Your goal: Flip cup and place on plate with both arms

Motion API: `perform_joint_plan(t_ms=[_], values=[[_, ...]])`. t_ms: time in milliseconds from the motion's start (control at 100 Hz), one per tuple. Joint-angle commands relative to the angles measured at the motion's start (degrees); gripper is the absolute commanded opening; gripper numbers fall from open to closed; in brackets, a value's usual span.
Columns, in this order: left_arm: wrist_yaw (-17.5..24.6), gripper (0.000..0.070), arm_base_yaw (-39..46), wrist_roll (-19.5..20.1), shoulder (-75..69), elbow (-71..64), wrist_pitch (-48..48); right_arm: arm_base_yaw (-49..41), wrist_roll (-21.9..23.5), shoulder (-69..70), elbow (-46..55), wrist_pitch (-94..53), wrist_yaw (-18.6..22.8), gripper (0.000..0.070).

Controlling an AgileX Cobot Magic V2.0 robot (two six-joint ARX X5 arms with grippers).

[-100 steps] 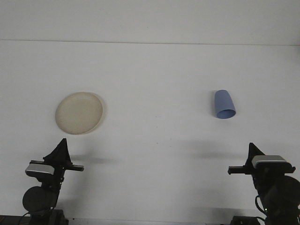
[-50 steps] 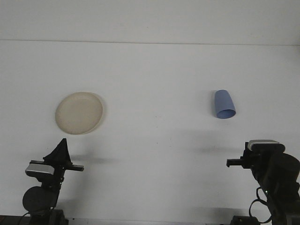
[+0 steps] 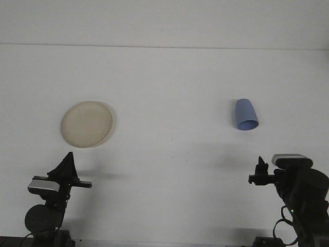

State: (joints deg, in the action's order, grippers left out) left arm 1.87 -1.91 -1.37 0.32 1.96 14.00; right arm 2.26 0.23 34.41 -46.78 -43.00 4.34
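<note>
Cup: blue plastic cup (image 3: 245, 115) lies tipped on the white desk (image 3: 169, 77), unflipped.
Plate: cream round plate (image 3: 86, 124) well apart, awaiting cup.
Right claw (image 3: 261, 171): near cup, spread indeterminable.
Left claw (image 3: 68, 165): parked, spread indeterminable.

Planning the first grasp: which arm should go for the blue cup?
Right. The blue cup lies on the right half of the table, just ahead of the right gripper. The left gripper sits below the plate, far across.

Robot test bench, plain white table (image 3: 169, 82), bare white backdrop, lab-like setting
</note>
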Motion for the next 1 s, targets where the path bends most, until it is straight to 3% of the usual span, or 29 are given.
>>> perform_joint_plan(t_ms=[0,380,780,990], values=[[0.33,0.0011,-0.02,0.48,-0.09,-1.14,0.68,-0.04,-0.02,1.18,-0.9,2.27,-0.04,0.0457],[0.33,0.0011,-0.02,0.5,-0.09,-1.14,0.68,0.02,-0.11,12.31,1.16,17.97,-0.07,0.0457],[0.33,0.0011,-0.02,0.5,-0.09,-1.14,0.68,1.46,-0.04,15.43,21.66,50.4,-0.26,0.0457],[0.33,0.0011,-0.02,0.48,-0.09,-1.14,0.68,4.92,-1.62,23.93,25.14,60.85,0.57,0.0458]])
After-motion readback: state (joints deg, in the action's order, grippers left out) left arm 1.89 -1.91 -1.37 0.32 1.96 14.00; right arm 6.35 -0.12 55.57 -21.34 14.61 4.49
